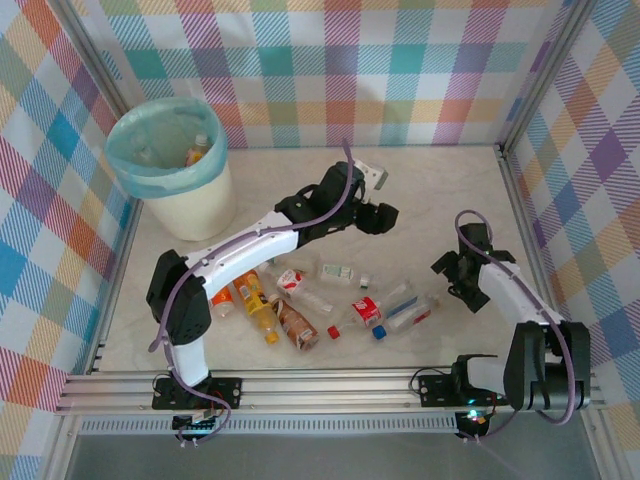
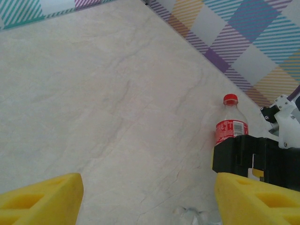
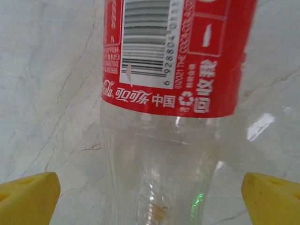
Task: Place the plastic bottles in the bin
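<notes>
A clear plastic bottle (image 3: 164, 84) with a red label lies on the marble table, its lower body between the yellow fingertips (image 3: 28, 192) of my right gripper (image 3: 150, 197). The fingers stand open on either side, clear of the bottle. The left wrist view shows this red-capped bottle (image 2: 230, 123) beyond the black right gripper (image 2: 253, 159). My left gripper (image 2: 147, 197) hangs open over bare table with nothing in it. Several more bottles (image 1: 300, 300) lie in a loose group in front of the arms. The bin (image 1: 170, 165) stands at the far left, with a bottle (image 1: 198, 150) inside.
Checked walls close the table on the left, back and right. My left gripper (image 1: 380, 215) is over the table's middle and my right gripper (image 1: 458, 275) is to its right. Part of a clear bottle (image 2: 190, 215) shows beneath the left fingers. A red-capped bottle lies in the group.
</notes>
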